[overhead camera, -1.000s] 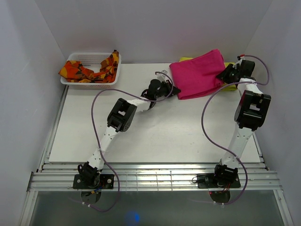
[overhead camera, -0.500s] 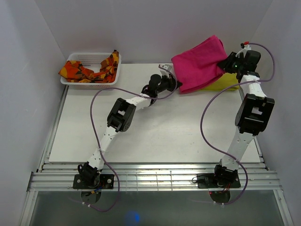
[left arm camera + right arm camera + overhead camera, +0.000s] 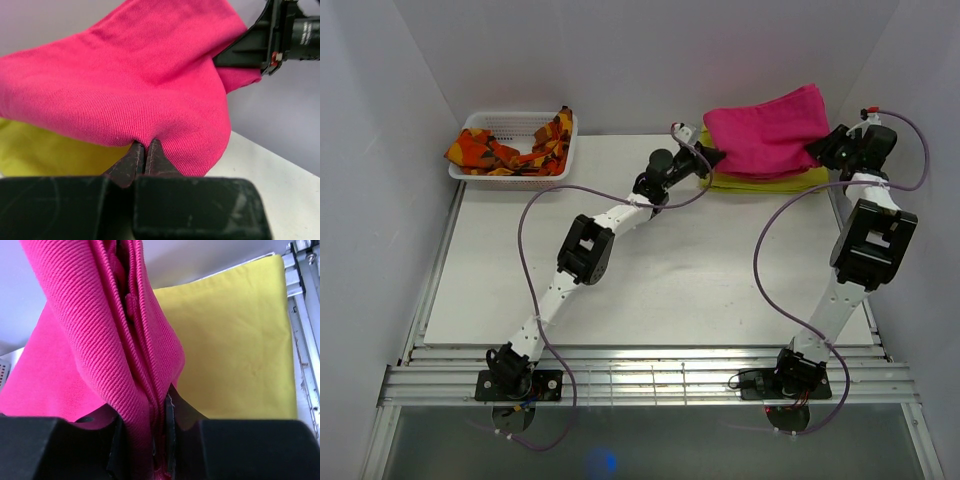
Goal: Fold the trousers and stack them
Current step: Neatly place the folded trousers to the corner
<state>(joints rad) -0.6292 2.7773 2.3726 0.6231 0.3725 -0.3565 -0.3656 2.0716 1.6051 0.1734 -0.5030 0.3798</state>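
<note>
bright magenta-pink soft fabric trousers folded, held in air abv flat folded yellow cloth, far right. left gripper pinched tight on left edge; right gripper clamped on thick right edge. fold looks done. remaining: lower onto stack, release.

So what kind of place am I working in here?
Probably a lab test cell, not a home: plain white walls box in a white table, a metal rail frame runs along its near edge, and a basket of cloth sits at the far left.
</note>
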